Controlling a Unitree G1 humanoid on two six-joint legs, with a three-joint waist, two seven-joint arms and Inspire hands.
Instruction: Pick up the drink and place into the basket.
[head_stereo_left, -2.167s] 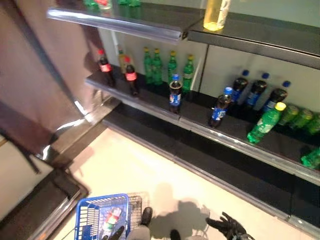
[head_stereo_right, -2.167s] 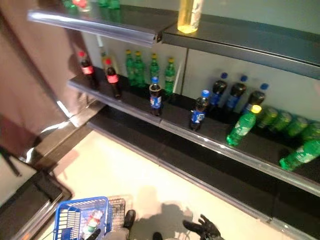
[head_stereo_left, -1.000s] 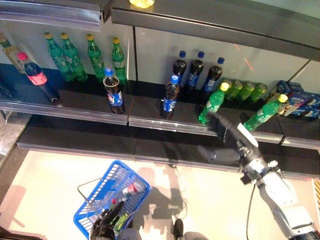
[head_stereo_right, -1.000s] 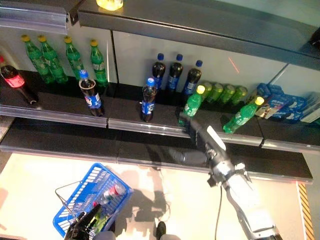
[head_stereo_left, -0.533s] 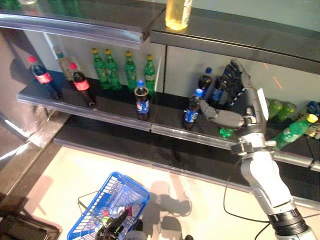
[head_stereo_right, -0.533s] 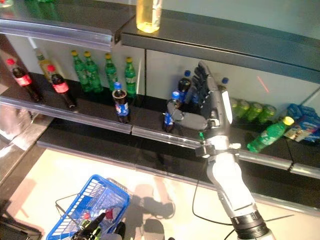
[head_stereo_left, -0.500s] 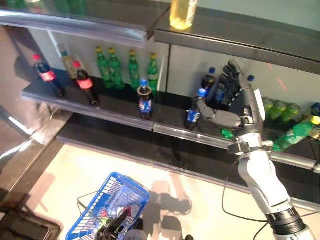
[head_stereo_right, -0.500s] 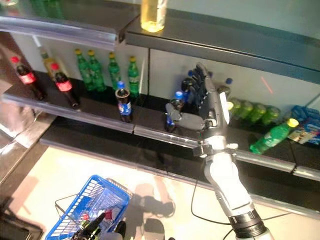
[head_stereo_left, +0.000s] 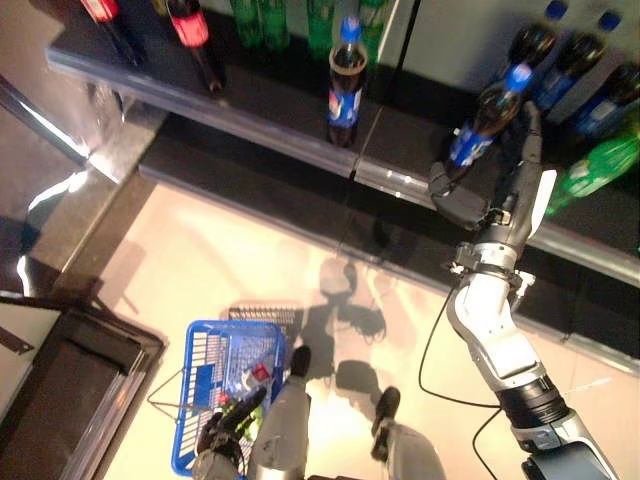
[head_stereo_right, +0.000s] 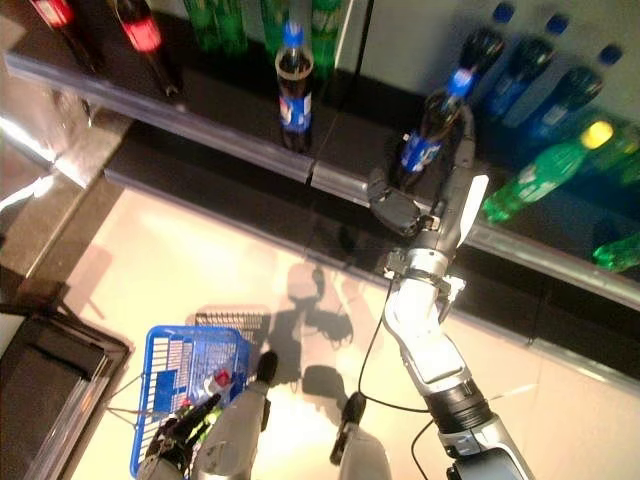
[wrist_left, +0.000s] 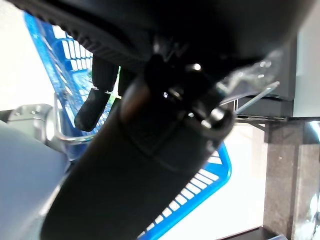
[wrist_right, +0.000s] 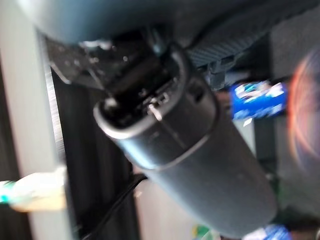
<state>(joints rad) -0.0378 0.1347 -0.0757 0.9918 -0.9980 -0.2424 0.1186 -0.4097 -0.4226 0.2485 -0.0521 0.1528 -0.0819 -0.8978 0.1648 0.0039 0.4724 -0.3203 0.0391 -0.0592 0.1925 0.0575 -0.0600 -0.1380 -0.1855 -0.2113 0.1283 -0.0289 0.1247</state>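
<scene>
Right robot hand (head_stereo_left: 497, 190), fingers straight, unclosed beside cola bottle (head_stereo_left: 478, 127) at shelf (head_stereo_left: 250, 105) front edge. Probably full: heavy, slick; grasp mid-body.

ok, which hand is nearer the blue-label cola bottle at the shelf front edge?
Right. The right hand is up at the shelf, right beside the cola bottle, thumb by its base. The left hand is down at the blue basket on the floor.
</scene>
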